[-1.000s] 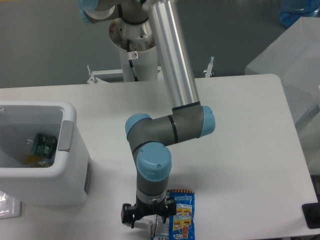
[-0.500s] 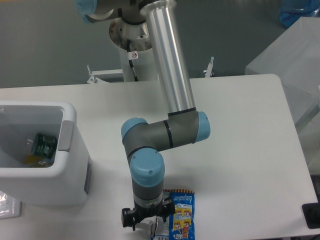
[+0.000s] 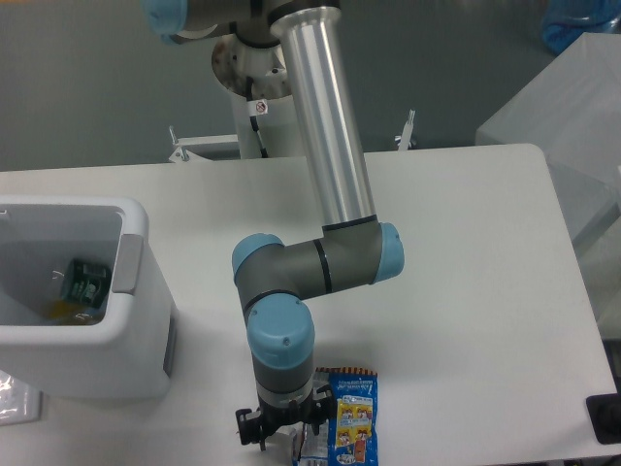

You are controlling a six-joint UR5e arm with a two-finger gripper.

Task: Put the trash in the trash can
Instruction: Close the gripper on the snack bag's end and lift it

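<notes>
Trash can [image 3: 131,282]: one white bin at the left end of the bench [image 3: 466,291], mouth open upward so litter can be dropped in; one green-printed packet [image 3: 85,282] already lies on its floor.
Arm: one, its wrist pointing straight down well right of the trash can, near the bench's front edge, a pose suited to picking from above.
Gripper [image 3: 281,435]: low over the bench, well right of the trash can; it is open, its fingers in view near the frame's bottom.
Silver panel [image 3: 309,449]: part of the blue snack packet, just right of the gripper, partly hidden.
Blue snack packet [image 3: 353,419]: one, flat on the bench, well right of the trash can, awaiting pickup.
</notes>
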